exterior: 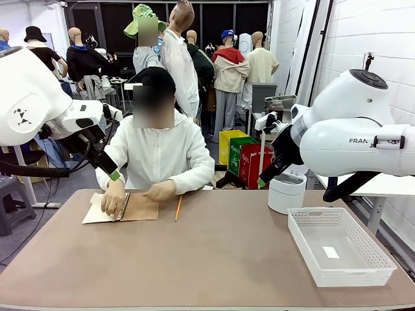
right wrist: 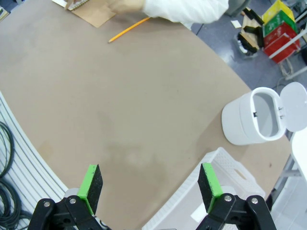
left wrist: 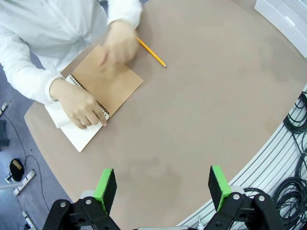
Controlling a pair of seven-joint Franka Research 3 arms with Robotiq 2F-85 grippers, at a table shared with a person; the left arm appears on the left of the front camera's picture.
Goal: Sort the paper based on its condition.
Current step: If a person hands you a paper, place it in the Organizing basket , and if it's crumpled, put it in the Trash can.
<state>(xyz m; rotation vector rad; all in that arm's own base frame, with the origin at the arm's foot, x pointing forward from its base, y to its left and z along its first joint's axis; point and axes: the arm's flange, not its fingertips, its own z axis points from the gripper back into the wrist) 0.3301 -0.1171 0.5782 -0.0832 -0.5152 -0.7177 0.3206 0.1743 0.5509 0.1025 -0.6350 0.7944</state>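
Fingers (left wrist: 106, 189) of left gripper (left wrist: 163, 188) apart; paper (left wrist: 79, 137) lengthwise along notebook (left wrist: 109, 82) spiral.

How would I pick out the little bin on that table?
On the brown table, look to the right side, where a white slotted basket lies. Just beyond its far left corner stands the bin: a white, round-sided tub with its flip lid open, taller than the flat basket.

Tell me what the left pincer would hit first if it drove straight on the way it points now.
Most likely the tabletop itself: the open left pincer points at a bare patch beside the notebook under the person's hand; depth is hard to judge.
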